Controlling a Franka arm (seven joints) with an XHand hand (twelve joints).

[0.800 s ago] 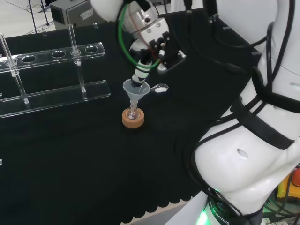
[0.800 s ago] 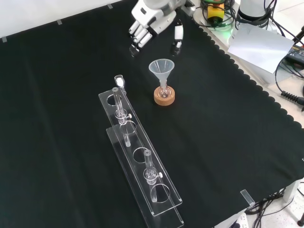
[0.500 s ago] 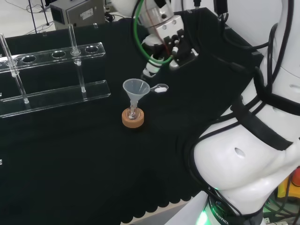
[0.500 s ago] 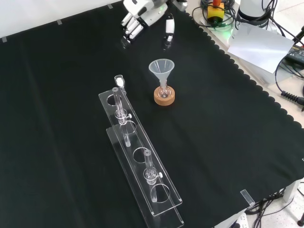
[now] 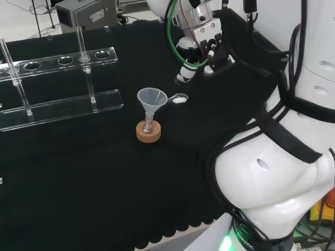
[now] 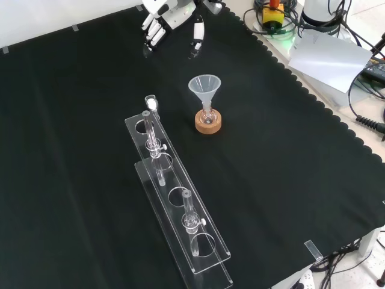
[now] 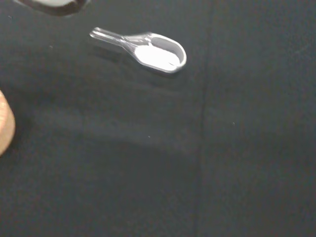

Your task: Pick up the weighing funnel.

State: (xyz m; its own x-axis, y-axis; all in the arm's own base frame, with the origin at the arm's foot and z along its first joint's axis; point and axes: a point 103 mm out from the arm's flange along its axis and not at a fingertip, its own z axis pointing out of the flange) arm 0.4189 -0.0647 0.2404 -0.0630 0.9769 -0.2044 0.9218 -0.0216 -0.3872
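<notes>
The weighing funnel (image 5: 179, 98) is a small clear scoop with a short stem. It lies flat on the black cloth, just right of the big funnel (image 5: 152, 99) in the head view. In the front view the weighing funnel (image 6: 150, 102) lies by the far end of the tube rack. The wrist view shows the weighing funnel (image 7: 148, 49) with a whitish bowl, nothing touching it. The hand (image 5: 204, 44) hovers above the cloth, up and to the right of the scoop, with its fingers straight and holding nothing. In the front view the hand (image 6: 169, 15) is at the top edge.
The big funnel (image 6: 204, 89) stands in a small flask on a cork ring (image 5: 148, 131). A clear tube rack (image 5: 63, 104) with upright tubes lies at the head view's left, and the rack (image 6: 174, 198) runs down the front view's middle. The arm's white links (image 5: 282, 157) stand at the right.
The hand has moved from above the big funnel to the right in the head view, and up and left in the front view. The weighing funnel has stayed put.
</notes>
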